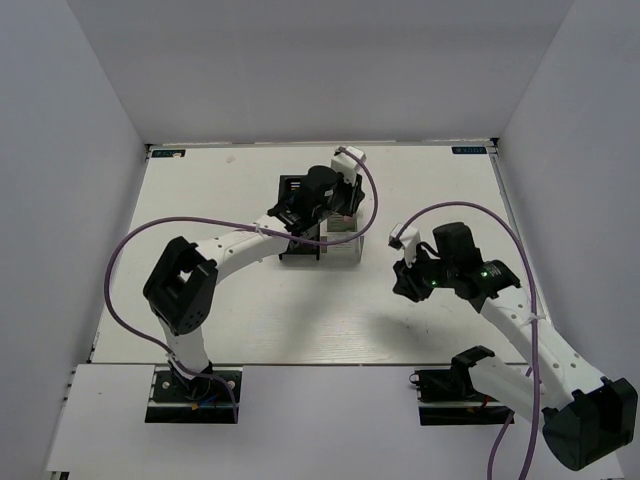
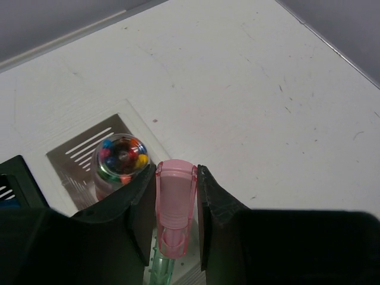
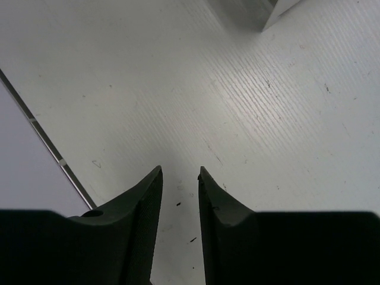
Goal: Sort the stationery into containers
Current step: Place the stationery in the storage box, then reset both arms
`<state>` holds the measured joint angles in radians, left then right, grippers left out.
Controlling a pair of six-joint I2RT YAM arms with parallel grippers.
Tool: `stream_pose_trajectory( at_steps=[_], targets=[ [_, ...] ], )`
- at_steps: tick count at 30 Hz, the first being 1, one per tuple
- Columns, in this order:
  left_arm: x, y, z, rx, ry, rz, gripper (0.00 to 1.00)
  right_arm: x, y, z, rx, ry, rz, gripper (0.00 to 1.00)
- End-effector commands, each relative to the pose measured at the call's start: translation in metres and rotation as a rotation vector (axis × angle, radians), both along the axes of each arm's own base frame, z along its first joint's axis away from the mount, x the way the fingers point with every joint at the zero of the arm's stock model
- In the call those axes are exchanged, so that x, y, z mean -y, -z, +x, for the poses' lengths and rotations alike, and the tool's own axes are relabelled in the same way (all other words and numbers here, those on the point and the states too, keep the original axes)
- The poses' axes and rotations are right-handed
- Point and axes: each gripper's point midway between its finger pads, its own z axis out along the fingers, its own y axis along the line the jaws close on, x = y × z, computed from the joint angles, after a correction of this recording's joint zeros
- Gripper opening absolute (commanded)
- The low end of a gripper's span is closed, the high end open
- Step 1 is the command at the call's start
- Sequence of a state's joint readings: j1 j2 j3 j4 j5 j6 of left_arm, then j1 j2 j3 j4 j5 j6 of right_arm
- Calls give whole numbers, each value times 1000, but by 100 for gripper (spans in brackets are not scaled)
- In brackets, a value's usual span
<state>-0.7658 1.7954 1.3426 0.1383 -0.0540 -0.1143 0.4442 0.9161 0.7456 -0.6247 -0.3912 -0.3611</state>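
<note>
My left gripper (image 2: 176, 178) is shut on a small translucent pink item, and holds it over the containers (image 1: 338, 247) at the table's middle back. Below it, a clear bin with a slatted bottom (image 2: 80, 155) holds an upright item with a round top of many coloured dots (image 2: 122, 155). A black bin (image 2: 15, 175) shows at the left edge with something blue (image 2: 7, 202) in it. My right gripper (image 3: 179, 172) is open and empty, low over bare table. In the top view it (image 1: 405, 272) is to the right of the containers.
White walls close the table on the left, back and right. The table's edge strip (image 3: 47, 145) runs near my right gripper. A pale corner of the containers (image 3: 255, 12) shows at the top of the right wrist view.
</note>
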Motion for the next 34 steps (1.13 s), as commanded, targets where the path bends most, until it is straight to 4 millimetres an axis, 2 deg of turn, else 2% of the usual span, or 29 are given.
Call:
stream_pose_trajectory(
  at_steps=[1,2,7,9,10,12,13,15,17,18,19,20,21,22,23,24,25,26,27,28,29,30,31,32,33,34],
  targets=[
    [-13,-25,10,79,-43,-40,0,-3,-3,1,22,-17,24,35],
    [-15,-23,9,76,-45,-32,0,-3,-3,1,21,-16,25,37],
    [-26,-2,-1,54,-42,24,0,-3,-3,1,24,-20,24,67],
    [-32,9,-4,34,-47,45,7,-2,-3,1,21,-18,25,77],
    [-34,8,-5,34,-51,43,24,-2,-3,1,18,-16,25,85],
    [-37,10,-7,31,-55,47,56,-2,-3,1,19,-16,26,90],
    [-36,7,-8,34,-54,45,82,-2,-2,1,13,-15,26,90],
    [-37,-2,-10,31,-51,33,92,-2,-2,1,13,-10,26,90],
    [-35,-26,-12,58,-48,3,100,0,-3,3,18,3,26,90],
    [-31,-26,-21,45,-29,17,100,1,-3,4,17,13,32,90],
    [-29,-43,-22,65,-25,-1,100,1,-4,5,20,20,36,90],
    [-35,-62,-31,74,-32,-8,100,1,-4,5,14,26,36,90],
    [-28,-75,-41,81,-8,-17,100,1,-5,7,15,41,43,90],
    [-39,-53,-57,-20,-6,71,96,4,-5,10,19,69,29,90],
    [-43,-84,-70,0,13,45,88,3,-11,15,23,102,45,90],
    [-43,-94,-82,-11,39,46,50,4,-13,17,30,115,48,90],
    [-60,-85,-103,-84,47,101,22,9,-13,23,48,154,31,90],
    [-76,-81,-116,-115,25,103,2,6,-19,26,62,172,55,90],
    [-92,-90,-129,-106,10,87,0,7,-23,27,75,185,69,90],
    [-108,-79,-138,-136,-18,114,0,11,-22,33,101,216,58,90],
    [-131,-39,-156,-185,-35,167,4,9,-23,35,93,252,86,90],
    [-162,-20,-171,-209,-97,192,59,12,-24,38,100,281,89,90],
    [-178,-32,-168,-181,-173,164,89,18,-22,44,95,352,79,90],
    [-202,18,-181,-241,-212,254,100,19,-25,47,89,390,89,90],
    [-232,5,-190,-184,-289,215,100,22,-27,52,66,453,86,90],
    [-248,27,-195,-205,-333,247,100,23,-29,56,72,474,84,90]
  ],
)
